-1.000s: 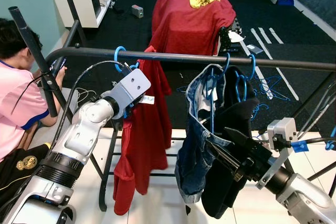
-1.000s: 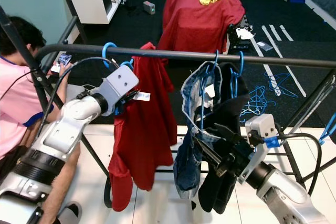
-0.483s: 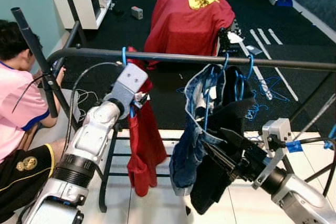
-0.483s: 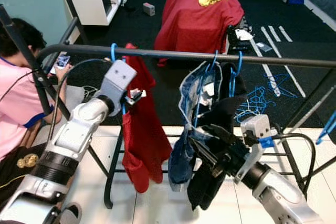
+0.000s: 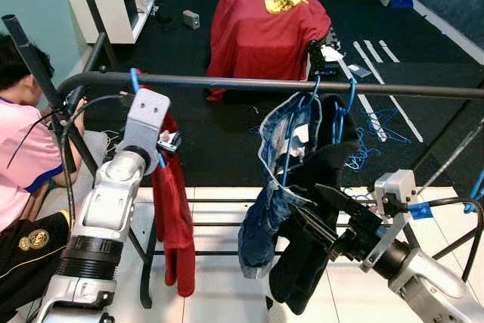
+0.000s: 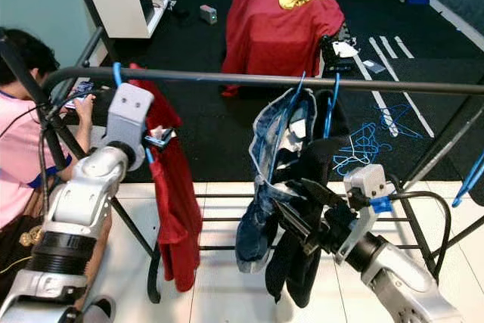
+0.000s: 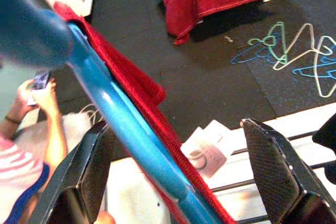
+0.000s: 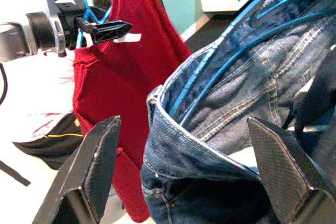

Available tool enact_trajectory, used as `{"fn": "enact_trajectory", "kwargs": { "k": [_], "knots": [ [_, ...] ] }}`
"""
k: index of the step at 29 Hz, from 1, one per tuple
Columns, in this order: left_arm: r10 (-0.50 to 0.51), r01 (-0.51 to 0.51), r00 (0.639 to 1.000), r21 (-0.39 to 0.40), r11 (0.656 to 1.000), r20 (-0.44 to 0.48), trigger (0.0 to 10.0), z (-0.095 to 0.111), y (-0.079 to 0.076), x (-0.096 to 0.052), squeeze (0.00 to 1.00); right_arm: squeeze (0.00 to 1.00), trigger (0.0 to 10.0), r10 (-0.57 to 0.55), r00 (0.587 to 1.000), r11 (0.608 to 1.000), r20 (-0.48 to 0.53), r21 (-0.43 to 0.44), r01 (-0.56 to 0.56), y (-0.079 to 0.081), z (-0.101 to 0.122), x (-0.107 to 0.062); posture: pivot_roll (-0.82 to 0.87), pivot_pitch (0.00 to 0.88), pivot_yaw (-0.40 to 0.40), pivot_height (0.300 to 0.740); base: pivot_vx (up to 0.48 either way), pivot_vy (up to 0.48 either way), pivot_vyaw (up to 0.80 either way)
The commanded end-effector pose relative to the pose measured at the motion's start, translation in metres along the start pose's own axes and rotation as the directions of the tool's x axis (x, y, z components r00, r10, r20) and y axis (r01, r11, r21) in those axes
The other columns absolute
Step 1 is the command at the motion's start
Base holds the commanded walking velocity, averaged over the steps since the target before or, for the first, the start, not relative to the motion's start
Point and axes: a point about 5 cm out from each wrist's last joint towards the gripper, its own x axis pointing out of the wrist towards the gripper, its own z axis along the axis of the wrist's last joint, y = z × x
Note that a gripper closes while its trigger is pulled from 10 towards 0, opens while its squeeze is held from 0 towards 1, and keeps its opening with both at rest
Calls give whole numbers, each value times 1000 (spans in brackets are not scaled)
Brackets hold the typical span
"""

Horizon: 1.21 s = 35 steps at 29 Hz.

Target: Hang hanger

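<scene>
From where I stand, a dark clothes rail (image 5: 302, 85) runs across the room in front of the robot. At about ten o'clock, the blue hanger (image 5: 134, 81) carrying a red garment (image 5: 172, 209) has its hook over the rail, near the rail's left end. The left gripper (image 7: 178, 166) is up at that hanger: in the left wrist view its two black fingers (image 7: 268, 156) stand apart on either side of the blue hanger arm, and I cannot tell whether they touch it. A white paper tag (image 7: 207, 148) dangles by the red cloth.

Toward two o'clock, denim jeans (image 5: 276, 179) and a black garment (image 5: 318, 247) hang from more blue hangers on the same rail. They crowd the space straight ahead of the right gripper (image 8: 184, 177), which sits low at about four o'clock with its fingers spread wide, holding nothing; the jeans hang just before it.

At nine o'clock, a person in a pink shirt (image 5: 23, 164) sits close behind the rack's slanted post (image 5: 45, 85), looking at a phone. At twelve o'clock, farther back on the black floor mat (image 5: 227, 134), something is draped in a red cloth (image 5: 265, 24) with a yellow cloth on top. Loose hangers (image 5: 378, 126) lie scattered on the mat at about one o'clock. A white cabinet (image 5: 106, 9) stands at eleven o'clock.
</scene>
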Motion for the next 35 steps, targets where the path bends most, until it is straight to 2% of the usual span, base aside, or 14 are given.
{"fn": "enact_trajectory", "kwargs": {
  "k": [1, 5, 6, 12, 13, 15, 16, 18, 19, 20, 21, 29, 30, 35],
  "knots": [
    [-12, 10, 999, -29, 1000, -44, 10000, -6, -1, -3, 0, 0, 10000, -3, 1000, 1000, -29, 14, 4, -1, -6, 0, -59, 173, -2, 740, 0, 0, 0],
    [-46, 45, 998, -38, 998, -42, 10000, -5, -4, -3, 0, 0, 10000, -3, 1000, 1000, -30, 14, 4, -1, -7, 0, -59, 173, -2, 740, 0, 0, 0],
    [-71, 69, 997, -46, 997, -41, 0, -5, -6, -3, 0, 0, 10000, -3, 1000, 1000, -30, 14, 3, -1, -7, 0, -63, 170, 2, 740, 0, 0, 0],
    [-110, 110, 992, -11, 994, -60, 0, -5, -14, -4, 0, 0, 10000, -4, 1000, 1000, -29, 11, 5, -1, -7, 0, -68, 168, 5, 740, 0, 0, 0],
    [-113, 111, 992, -34, 993, -64, 6392, -6, -16, -4, 0, 0, 10000, -6, 1000, 1000, -29, 11, 6, -1, -7, -1, -68, 168, 5, 740, 0, 0, 0],
    [-113, 111, 991, -41, 993, -64, 6392, -6, -17, -5, 0, 0, 10000, -7, 1000, 1000, -30, 11, 7, -1, -7, -1, -68, 168, 5, 740, 0, 0, 0],
    [-118, 116, 991, -33, 993, -65, 3843, -5, -16, -4, 0, 0, 10000, -8, 1000, 1000, -30, 9, 8, -2, -7, -1, -72, 163, 7, 740, 0, 0, 0],
    [-125, 124, 990, -19, 992, -68, 4275, -4, -16, -5, 0, 0, 10000, -10, 999, 1000, -31, 8, 10, -2, -7, -2, -72, 163, 7, 740, 0, 0, 0],
    [-123, 122, 990, -9, 992, -67, 0, -4, -15, -4, 0, 0, 10000, -9, 999, 1000, -31, 7, 9, -2, -6, -2, -72, 163, 7, 740, 0, 0, 0],
    [-114, 114, 991, 2, 993, -69, 2784, -3, -13, -4, 0, 0, 10000, -8, 1000, 1000, -30, 6, 8, -2, -6, -1, -72, 163, 7, 740, 0, 0, 0],
    [-109, 110, 991, 7, 994, -73, 10000, -3, -11, -3, 0, 0, 10000, -7, 1000, 1000, -30, 5, 7, -2, -6, -1, -72, 163, 7, 740, 0, 0, 0],
    [-84, 82, 996, -40, 996, -42, 10000, 6, 3, 0, 0, 0, 10000, -8, 999, 1000, -31, 5, 8, -2, -7, 0, -71, 159, 10, 740, 0, 0, 0],
    [-73, 71, 997, -50, 996, -34, 10000, 8, 7, 1, 1000, 0, 10000, -9, 1000, 1000, -30, 5, 10, -2, -7, -1, -72, 162, 12, 740, 0, 0, 0],
    [-60, 60, 997, -12, 998, -45, 10000, 11, 14, 3, 961, 0, 10000, -12, 1000, 1000, -28, 7, 12, -2, -7, -1, -70, 166, 15, 740, 0, 0, 0]
  ]
}}
